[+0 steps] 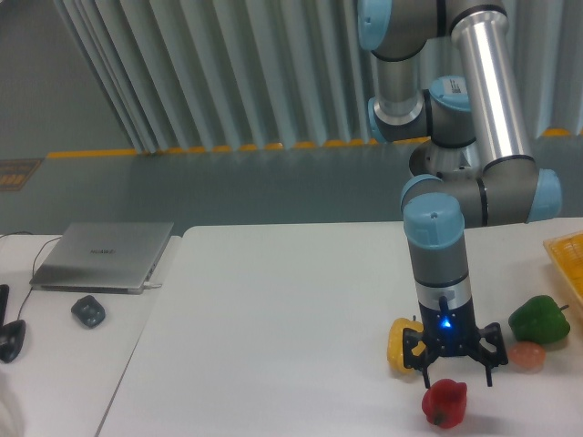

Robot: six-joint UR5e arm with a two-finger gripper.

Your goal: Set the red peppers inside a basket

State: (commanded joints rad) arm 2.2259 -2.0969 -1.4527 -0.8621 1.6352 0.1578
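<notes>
The gripper [456, 375] hangs point-down from the arm in the lower right of the frame, its two fingers spread apart and holding nothing. Below it, near the bottom edge, the red pepper [444, 402] sits on the white tabletop [273, 319], its top below the fingertips; whether they touch it cannot be told. The yellow pepper [397, 345] lies just left of the gripper, partly behind the left finger. To the right, a small pale orange-pink fruit [526, 355] rests just beside the green pepper [539, 320]. A corner of the yellow-orange basket [568, 257] shows at the right edge, above the green pepper and well apart from the red pepper. At the left of the frame, a closed grey laptop [103, 256] and a dark mouse [88, 310] lie on an adjoining surface.
</notes>
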